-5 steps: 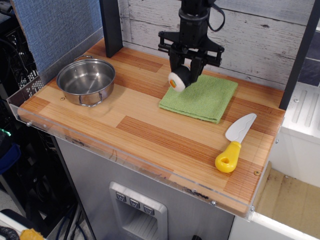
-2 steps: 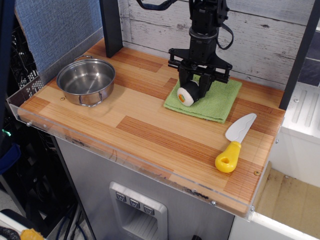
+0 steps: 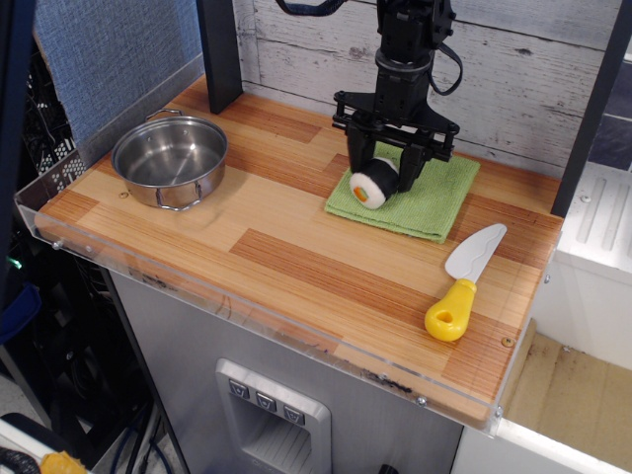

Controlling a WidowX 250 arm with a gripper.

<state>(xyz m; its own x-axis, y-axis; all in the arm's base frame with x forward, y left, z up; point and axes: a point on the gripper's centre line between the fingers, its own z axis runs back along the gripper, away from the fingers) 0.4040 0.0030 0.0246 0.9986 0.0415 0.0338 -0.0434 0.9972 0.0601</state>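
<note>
A black gripper [image 3: 384, 170] hangs from the arm at the back of the wooden table, over the left part of a green cloth [image 3: 420, 195]. Between its fingers sits a white sushi roll with an orange and green centre [image 3: 372, 185], and the jaws look closed on it. The roll is low over the cloth's left edge; whether it touches the cloth I cannot tell. The cloth's right half shows past the gripper.
A steel pot [image 3: 171, 159] stands at the table's left end. A toy knife with a yellow handle [image 3: 461, 286] lies at the right front. A dark post [image 3: 219, 54] rises at the back left and a plank wall runs behind.
The gripper has carried the sushi roll to the right and down, over the cloth. The cloth has shifted slightly right. In the last half second the motion is small.
</note>
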